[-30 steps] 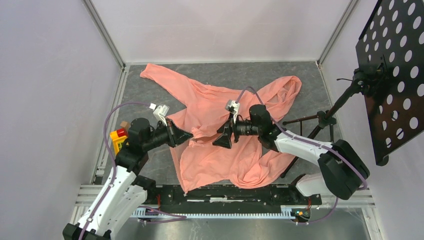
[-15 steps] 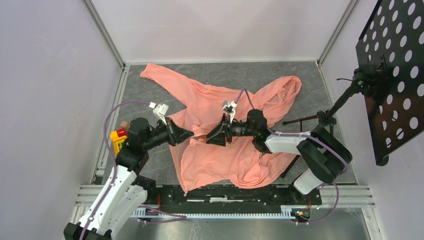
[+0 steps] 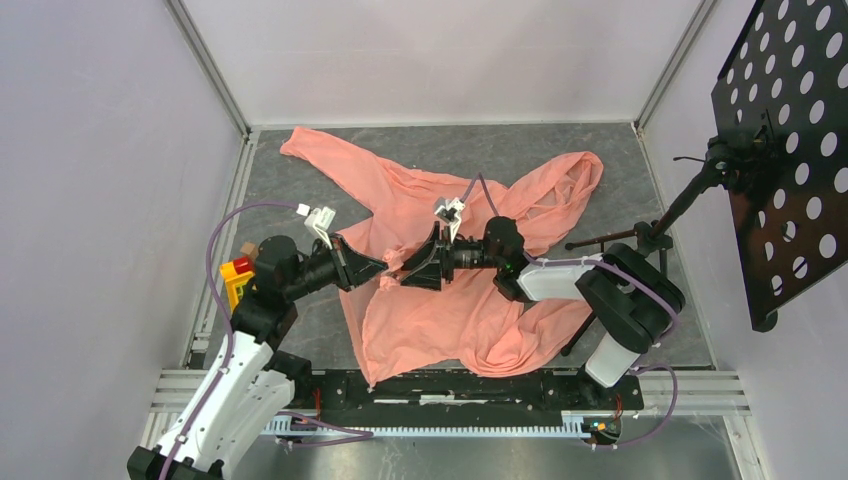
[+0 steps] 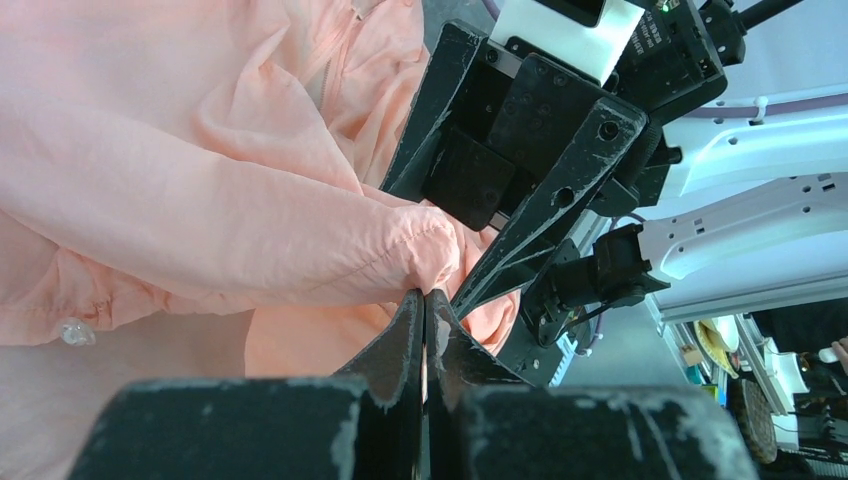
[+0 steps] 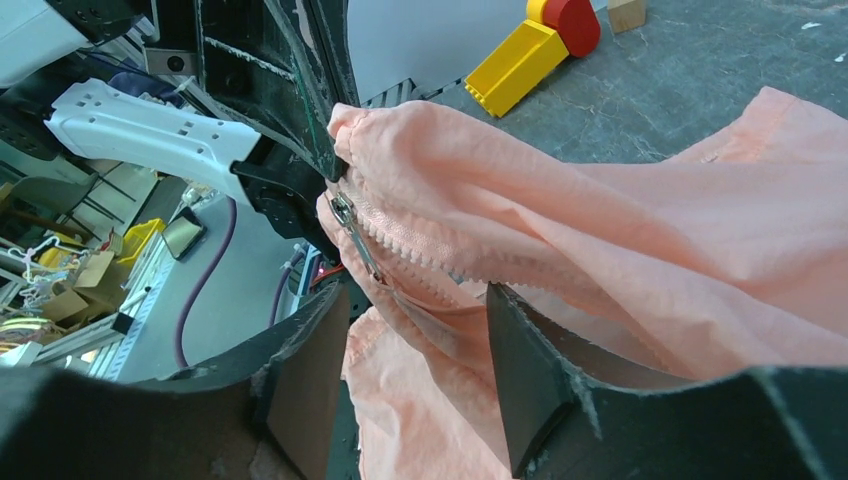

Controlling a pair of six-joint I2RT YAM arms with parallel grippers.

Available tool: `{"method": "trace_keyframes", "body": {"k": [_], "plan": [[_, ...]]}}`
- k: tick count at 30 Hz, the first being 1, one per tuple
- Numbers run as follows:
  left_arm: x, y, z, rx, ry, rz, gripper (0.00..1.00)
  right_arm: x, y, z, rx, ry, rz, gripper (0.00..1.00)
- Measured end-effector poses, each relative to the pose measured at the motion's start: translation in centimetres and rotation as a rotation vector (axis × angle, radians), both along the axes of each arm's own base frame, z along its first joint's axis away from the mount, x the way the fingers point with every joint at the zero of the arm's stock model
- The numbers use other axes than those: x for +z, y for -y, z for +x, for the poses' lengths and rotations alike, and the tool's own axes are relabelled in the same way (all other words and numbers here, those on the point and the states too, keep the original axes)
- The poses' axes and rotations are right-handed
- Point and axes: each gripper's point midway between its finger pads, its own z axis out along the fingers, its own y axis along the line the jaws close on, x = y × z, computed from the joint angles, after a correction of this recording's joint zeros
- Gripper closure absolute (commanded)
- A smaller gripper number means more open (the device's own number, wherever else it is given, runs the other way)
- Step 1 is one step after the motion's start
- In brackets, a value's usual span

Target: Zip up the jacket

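The salmon-pink jacket (image 3: 450,300) lies spread and rumpled across the grey table. My left gripper (image 3: 383,270) is shut on a bunched fold of the jacket's front edge (image 4: 425,255), held a little off the table. My right gripper (image 3: 404,279) faces it, almost touching, with its jaws open. In the right wrist view the zipper teeth and the metal slider (image 5: 345,215) sit just ahead of my open right fingers (image 5: 530,370), with jacket fabric lying between them. The left gripper's black fingers (image 5: 320,100) pinch the fabric just above the slider.
Yellow and red toy blocks (image 3: 237,272) lie at the table's left edge beside my left arm. A black stand (image 3: 640,240) with a perforated black panel (image 3: 790,150) stands at the right. White walls enclose the table.
My right gripper has moved left across the jacket toward my left gripper and now sits right in front of it. My left gripper has stayed put, still holding the fabric.
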Motion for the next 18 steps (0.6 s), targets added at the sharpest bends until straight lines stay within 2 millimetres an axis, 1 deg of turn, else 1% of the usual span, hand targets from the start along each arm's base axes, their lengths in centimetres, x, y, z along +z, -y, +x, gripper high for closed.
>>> {"method": "trace_keyframes", "body": {"k": [5, 9, 14, 18], "plan": [[0.3, 0.0, 0.0, 0.004, -0.003, -0.013, 0.98, 0.0, -0.6, -0.2, 0.017, 0.004, 0.004, 0.53], [0.3, 0.1, -0.1, 0.006, -0.009, -0.019, 0.98, 0.0, -0.7, -0.3, 0.023, 0.010, 0.003, 0.63], [0.4, 0.0, -0.1, 0.009, -0.005, -0.020, 0.98, -0.4, -0.7, -0.2, 0.019, 0.015, -0.007, 0.70], [0.4, -0.1, -0.2, 0.017, -0.008, -0.017, 0.98, -1.0, -0.6, 0.1, 0.000, 0.026, -0.036, 0.72]]}}
